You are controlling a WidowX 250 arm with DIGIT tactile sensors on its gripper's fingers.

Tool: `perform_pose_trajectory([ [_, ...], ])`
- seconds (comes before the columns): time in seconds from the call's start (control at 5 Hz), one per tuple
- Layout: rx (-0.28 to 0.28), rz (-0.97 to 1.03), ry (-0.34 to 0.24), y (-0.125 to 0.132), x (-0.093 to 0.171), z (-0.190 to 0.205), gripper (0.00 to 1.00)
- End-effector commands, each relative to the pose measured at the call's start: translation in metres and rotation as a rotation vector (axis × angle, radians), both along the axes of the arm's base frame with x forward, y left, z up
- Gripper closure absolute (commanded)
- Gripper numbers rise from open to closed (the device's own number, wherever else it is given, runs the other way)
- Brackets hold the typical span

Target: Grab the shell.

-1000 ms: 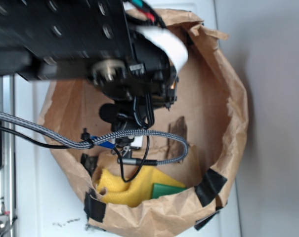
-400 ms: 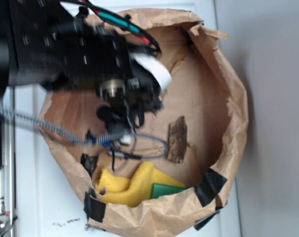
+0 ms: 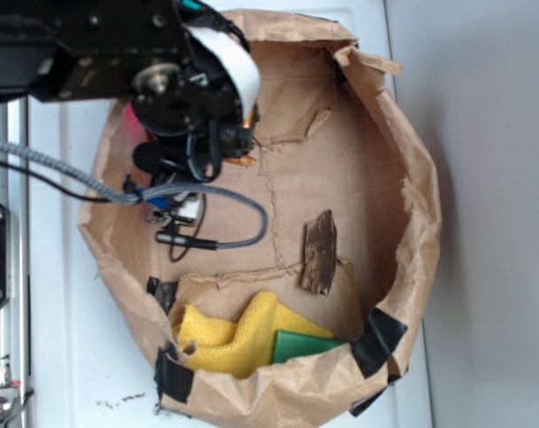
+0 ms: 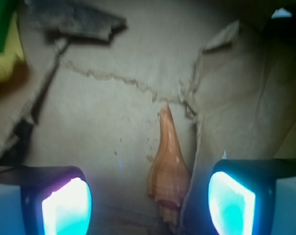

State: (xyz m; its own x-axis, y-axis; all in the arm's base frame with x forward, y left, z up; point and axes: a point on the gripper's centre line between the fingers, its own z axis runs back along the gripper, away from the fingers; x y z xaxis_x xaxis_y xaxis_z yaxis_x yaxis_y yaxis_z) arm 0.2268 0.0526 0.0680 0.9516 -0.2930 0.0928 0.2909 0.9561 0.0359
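Note:
The shell (image 4: 168, 166) is orange-brown and glossy and lies on the brown paper floor, its pointed tip facing away from me and its paler knobbly end near the lower edge of the wrist view. My gripper (image 4: 148, 205) is open just above it. The shell sits between the two glowing fingers (image 4: 67, 208), closer to the right one, and touches neither. In the exterior view my arm (image 3: 162, 80) covers the upper left of the bag, and only an orange sliver of the shell (image 3: 242, 161) shows at its edge.
Everything sits inside a rolled-down brown paper bag (image 3: 420, 178) patched with black tape (image 3: 376, 339). A flat dark piece of bark (image 3: 320, 252) lies mid-floor. A yellow cloth (image 3: 229, 339) and a green block (image 3: 300, 343) fill the near end. A torn paper flap (image 4: 221, 122) stands right of the shell.
My arm has swung up and to the left in the exterior view, uncovering the bark and the middle of the bag floor. The cables followed it.

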Motion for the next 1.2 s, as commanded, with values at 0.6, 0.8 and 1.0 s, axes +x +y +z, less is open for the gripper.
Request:
perform_pose_trajectory([
  [0.6, 0.136, 0.037, -0.049, -0.024, 0.012, -0.045, 0.56],
  [0.8, 0.128, 0.057, -0.057, -0.019, 0.014, -0.043, 1.0],
  [1.0, 0.124, 0.061, -0.068, -0.017, 0.015, -0.042, 1.0],
])
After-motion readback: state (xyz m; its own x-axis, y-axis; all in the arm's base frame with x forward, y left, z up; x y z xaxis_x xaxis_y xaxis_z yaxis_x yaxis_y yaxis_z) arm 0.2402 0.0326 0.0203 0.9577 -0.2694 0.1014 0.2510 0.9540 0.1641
